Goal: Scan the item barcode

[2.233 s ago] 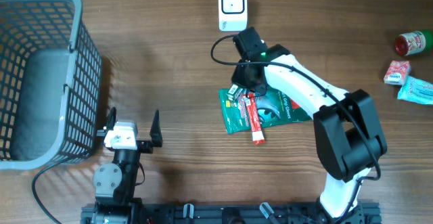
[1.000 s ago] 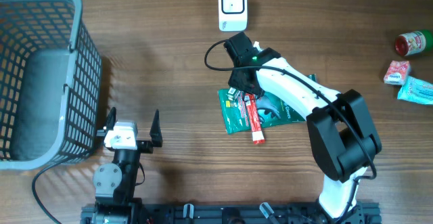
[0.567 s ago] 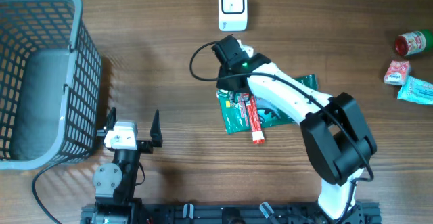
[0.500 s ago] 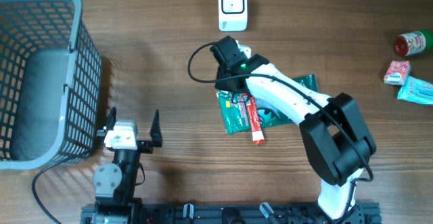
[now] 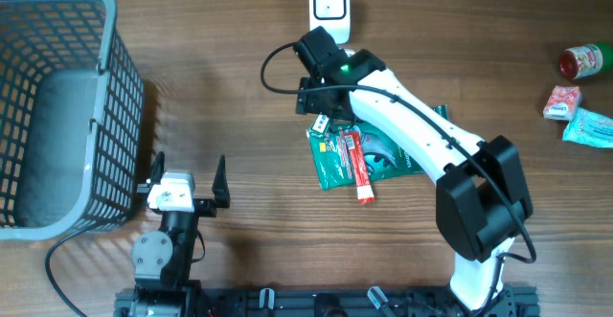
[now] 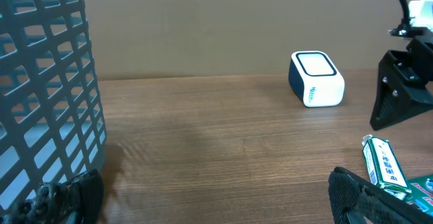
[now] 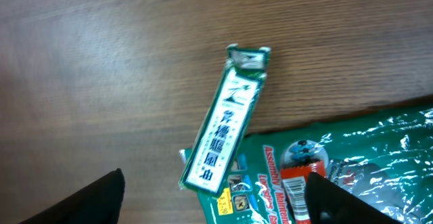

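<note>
The item, a small green and white box (image 7: 227,125) with Chinese print, lies flat on the wood, its lower end resting on a green foil packet (image 7: 338,158). My right gripper (image 7: 215,200) hangs open above it, both fingers apart from the box and nothing between them. From overhead the box (image 5: 321,125) sits just below the right gripper (image 5: 314,100), a short way in front of the white scanner (image 5: 329,11). A red tube (image 5: 359,167) lies on the green packet (image 5: 383,156). My left gripper (image 5: 188,176) stands open and empty near the front edge.
A grey mesh basket (image 5: 113,116) fills the left side, close to the left gripper. A red can (image 5: 584,61), a pink packet (image 5: 562,101) and a light-blue packet (image 5: 589,125) lie at the far right. The left wrist view shows the scanner (image 6: 316,78) and the basket wall (image 6: 47,82).
My right gripper moved left with the box, then opened and let it go on the packet's corner, and has risen toward the scanner. The left arm has not moved.
</note>
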`<action>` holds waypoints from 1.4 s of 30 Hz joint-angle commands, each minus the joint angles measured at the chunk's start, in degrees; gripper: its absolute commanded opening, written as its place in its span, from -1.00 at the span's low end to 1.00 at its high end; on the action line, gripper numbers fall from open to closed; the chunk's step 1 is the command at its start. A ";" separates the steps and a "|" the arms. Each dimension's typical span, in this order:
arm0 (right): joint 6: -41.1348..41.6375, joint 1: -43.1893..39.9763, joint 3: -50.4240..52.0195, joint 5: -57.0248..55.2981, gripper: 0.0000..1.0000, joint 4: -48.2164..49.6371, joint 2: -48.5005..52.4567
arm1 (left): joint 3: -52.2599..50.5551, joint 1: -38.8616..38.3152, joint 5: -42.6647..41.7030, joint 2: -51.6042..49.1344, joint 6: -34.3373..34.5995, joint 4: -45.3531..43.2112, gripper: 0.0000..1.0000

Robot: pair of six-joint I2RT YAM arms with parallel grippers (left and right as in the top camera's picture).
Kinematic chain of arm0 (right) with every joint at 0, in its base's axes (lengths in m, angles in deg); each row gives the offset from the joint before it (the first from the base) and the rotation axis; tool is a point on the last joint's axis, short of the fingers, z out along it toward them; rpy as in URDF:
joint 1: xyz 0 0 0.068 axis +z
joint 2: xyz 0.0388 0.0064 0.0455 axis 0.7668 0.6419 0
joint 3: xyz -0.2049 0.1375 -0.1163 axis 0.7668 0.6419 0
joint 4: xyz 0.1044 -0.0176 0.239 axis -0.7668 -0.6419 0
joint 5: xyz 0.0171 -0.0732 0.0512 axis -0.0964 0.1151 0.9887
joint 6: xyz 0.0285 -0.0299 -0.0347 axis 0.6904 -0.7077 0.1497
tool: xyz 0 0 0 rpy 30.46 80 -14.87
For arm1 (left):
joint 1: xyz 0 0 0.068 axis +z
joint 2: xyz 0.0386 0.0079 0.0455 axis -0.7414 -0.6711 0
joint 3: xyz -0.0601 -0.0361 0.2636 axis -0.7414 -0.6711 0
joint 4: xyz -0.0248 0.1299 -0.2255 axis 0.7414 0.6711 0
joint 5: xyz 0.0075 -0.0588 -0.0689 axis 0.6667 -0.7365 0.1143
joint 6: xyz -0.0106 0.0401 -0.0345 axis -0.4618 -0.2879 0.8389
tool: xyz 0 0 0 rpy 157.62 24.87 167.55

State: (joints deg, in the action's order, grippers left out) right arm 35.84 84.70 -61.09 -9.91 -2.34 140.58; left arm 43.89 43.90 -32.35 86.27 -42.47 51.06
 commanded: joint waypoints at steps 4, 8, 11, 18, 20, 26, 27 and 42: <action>8.50 -3.69 -0.96 2.91 0.48 3.56 4.72 | -0.26 0.22 -0.87 0.50 0.33 0.15 1.00; 9.92 -3.72 -0.96 4.28 0.46 6.45 7.87 | -0.26 0.22 -0.87 0.50 0.33 0.15 1.00; 11.47 -3.74 -0.96 5.35 0.36 7.63 9.27 | -0.26 0.22 -0.87 0.50 0.33 0.15 1.00; 16.57 -3.74 -0.83 3.78 0.04 6.78 12.09 | -0.26 0.22 -0.87 0.50 0.33 0.13 1.00; 16.90 -3.74 -0.83 3.76 0.02 7.17 13.38 | -0.26 0.22 -0.87 0.50 0.33 0.15 1.00; 17.05 -3.74 -0.83 1.25 -0.20 7.08 14.73 | -0.26 0.22 -0.87 0.50 0.33 0.15 1.00; 17.05 -3.74 -0.85 0.74 -0.26 7.17 14.71 | -0.26 0.22 -0.87 0.50 0.33 0.15 1.00; -2.49 -3.96 -3.54 6.05 -0.79 -1.55 -1.33 | -0.26 0.20 -0.87 0.50 0.33 0.15 1.00</action>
State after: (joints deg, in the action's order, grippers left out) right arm 40.58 80.76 -63.19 -6.61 -1.03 148.56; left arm 43.89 43.90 -32.35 86.27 -42.47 51.06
